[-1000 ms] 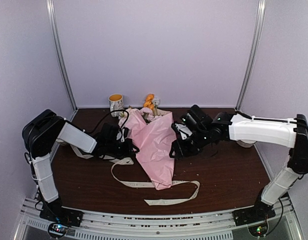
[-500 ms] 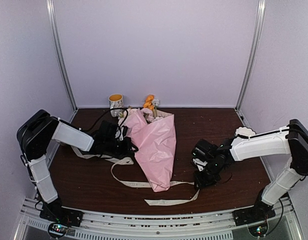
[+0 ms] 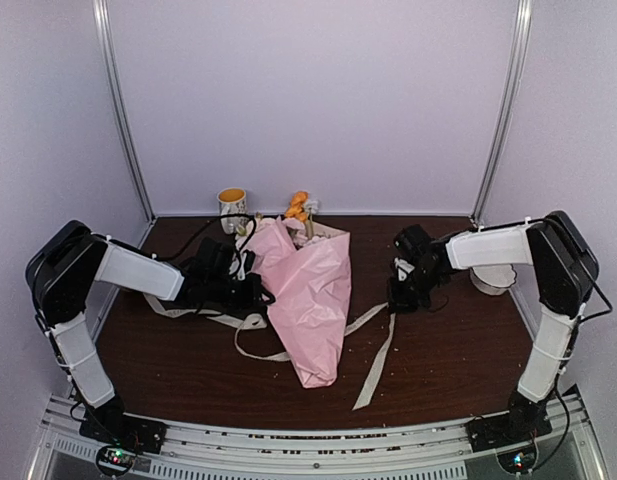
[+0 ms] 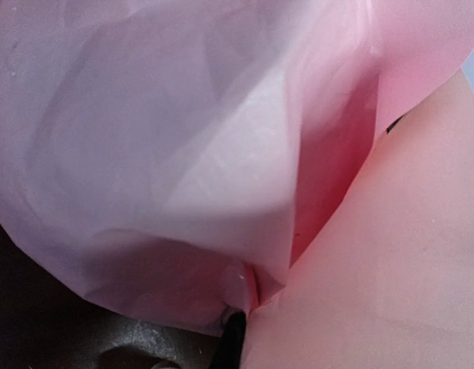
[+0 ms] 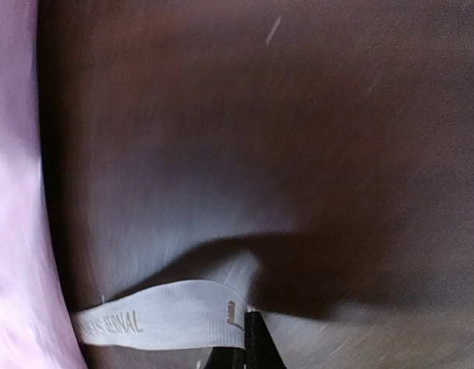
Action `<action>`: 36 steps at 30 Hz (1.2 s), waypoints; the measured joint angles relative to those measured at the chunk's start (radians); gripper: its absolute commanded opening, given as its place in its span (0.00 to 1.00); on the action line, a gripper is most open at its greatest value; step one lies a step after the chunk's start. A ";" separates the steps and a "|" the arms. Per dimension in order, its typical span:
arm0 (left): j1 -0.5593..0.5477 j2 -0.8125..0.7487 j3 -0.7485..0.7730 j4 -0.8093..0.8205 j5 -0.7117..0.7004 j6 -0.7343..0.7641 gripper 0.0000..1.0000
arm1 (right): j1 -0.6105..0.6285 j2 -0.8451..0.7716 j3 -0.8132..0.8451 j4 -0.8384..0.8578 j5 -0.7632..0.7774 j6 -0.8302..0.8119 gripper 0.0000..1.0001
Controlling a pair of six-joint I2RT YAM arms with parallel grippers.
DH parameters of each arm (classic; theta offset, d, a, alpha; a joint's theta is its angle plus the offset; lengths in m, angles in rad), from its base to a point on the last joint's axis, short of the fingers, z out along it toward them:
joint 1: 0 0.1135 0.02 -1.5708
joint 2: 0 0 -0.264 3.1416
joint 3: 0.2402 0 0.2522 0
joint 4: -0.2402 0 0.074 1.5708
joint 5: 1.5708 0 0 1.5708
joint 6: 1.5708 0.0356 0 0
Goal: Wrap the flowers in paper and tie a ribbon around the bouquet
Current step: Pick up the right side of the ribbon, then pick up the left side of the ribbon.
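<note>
The bouquet [image 3: 313, 300] lies in the middle of the table, a pale pink paper [image 4: 183, 154] cone with its tip toward me. Orange flowers [image 3: 300, 205] poke out of its far, wide end. My left gripper [image 3: 250, 290] is at the cone's left edge, shut on a fold of the paper; in the left wrist view its dark tip [image 4: 235, 330] pinches that fold. The cream ribbon [image 3: 376, 360] runs from under the cone up to my right gripper [image 3: 396, 297], which is shut on it, and a loose tail hangs toward the front. The right wrist view shows the lettered ribbon [image 5: 160, 315] clamped at my right gripper [image 5: 248, 338].
A yellow-rimmed mug [image 3: 232, 208] stands at the back left, close to the flowers. A white dish [image 3: 491, 278] sits at the right, under the right arm. More ribbon loops [image 3: 250, 322] lie left of the cone on the dark wooden table [image 3: 448, 350].
The right gripper left the cone's right side, dropped to the ribbon near the front, shut on it and carried it back. The ribbon's front loop has been drawn up. The left arm held still.
</note>
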 measured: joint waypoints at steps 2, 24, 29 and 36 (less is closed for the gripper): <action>-0.001 -0.009 0.000 -0.011 -0.004 0.006 0.00 | -0.103 0.064 0.117 0.013 0.030 -0.004 0.00; -0.015 0.011 -0.003 -0.035 -0.021 0.059 0.00 | 0.271 -0.094 0.608 0.188 -0.032 -0.068 0.00; -0.014 0.020 -0.011 -0.014 -0.019 0.058 0.00 | 0.298 0.111 0.402 0.306 -0.163 0.054 0.00; -0.014 0.035 -0.012 -0.006 -0.016 0.058 0.04 | 0.301 0.240 0.341 0.297 -0.197 0.104 0.00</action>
